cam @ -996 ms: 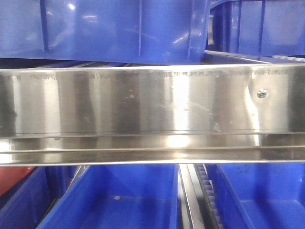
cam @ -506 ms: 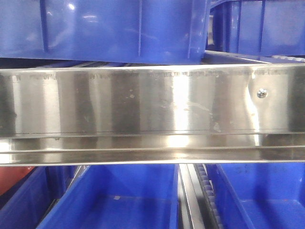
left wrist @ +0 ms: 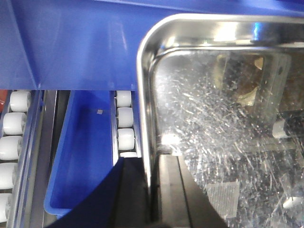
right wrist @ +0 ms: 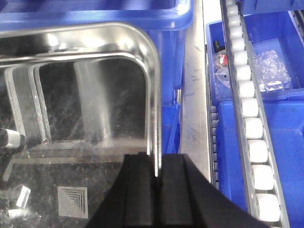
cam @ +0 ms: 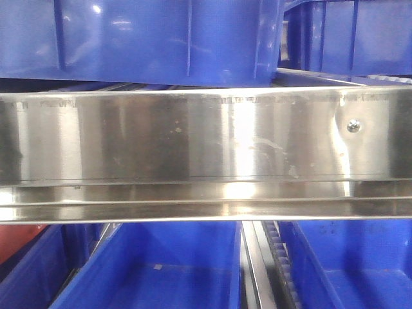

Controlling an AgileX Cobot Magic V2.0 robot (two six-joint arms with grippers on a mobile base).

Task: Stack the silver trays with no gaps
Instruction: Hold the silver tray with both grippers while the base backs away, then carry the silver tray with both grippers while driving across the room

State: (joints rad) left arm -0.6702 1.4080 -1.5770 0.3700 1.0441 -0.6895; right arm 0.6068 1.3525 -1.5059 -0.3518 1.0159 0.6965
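One silver tray [left wrist: 223,95] sat above blue bins [left wrist: 85,156] (at least two). Jaws of the left gripper [left wrist: 152,190] and right gripper [right wrist: 156,178] were clamped on its opposite rims.

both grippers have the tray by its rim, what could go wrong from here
1. Slip: the left gripper and right gripper each pinch only the thin rim of the silver tray, so it could slide out or sag.
2. Twist: it is held at opposite edges, so uneven arm motion might tilt it and leave a gap when stacked.
3. Snag: the tray's corner appears close to the blue bin wall and might catch.
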